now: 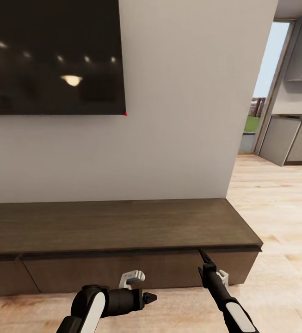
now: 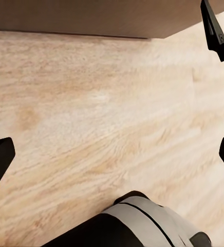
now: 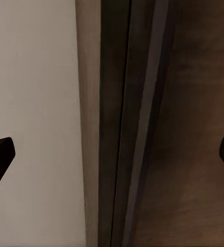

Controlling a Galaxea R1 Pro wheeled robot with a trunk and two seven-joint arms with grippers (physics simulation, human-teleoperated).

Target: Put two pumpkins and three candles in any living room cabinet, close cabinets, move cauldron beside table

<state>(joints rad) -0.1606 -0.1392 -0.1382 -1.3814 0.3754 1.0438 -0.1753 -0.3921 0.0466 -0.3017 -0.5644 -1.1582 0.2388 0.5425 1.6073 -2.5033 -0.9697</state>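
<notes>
The long dark-brown cabinet (image 1: 123,226) stands against the white wall, and its drawer fronts (image 1: 100,270) look shut. My right gripper (image 1: 205,259) points up at the cabinet's front top edge near its right end, with its jaws open. In the right wrist view that edge (image 3: 127,123) runs between the wide-apart fingertips (image 3: 0,154). My left gripper (image 1: 150,297) hangs low in front of the drawer fronts, open over the plank floor (image 2: 101,113), and the right gripper (image 2: 215,31) shows beside it. The pumpkins, candles, cauldron and table are out of view.
A large dark TV screen (image 1: 53,55) hangs on the wall above the cabinet. To the right, the light wood floor (image 1: 280,212) leads past the wall's end to grey kitchen units (image 1: 294,143) and a glass door (image 1: 261,92).
</notes>
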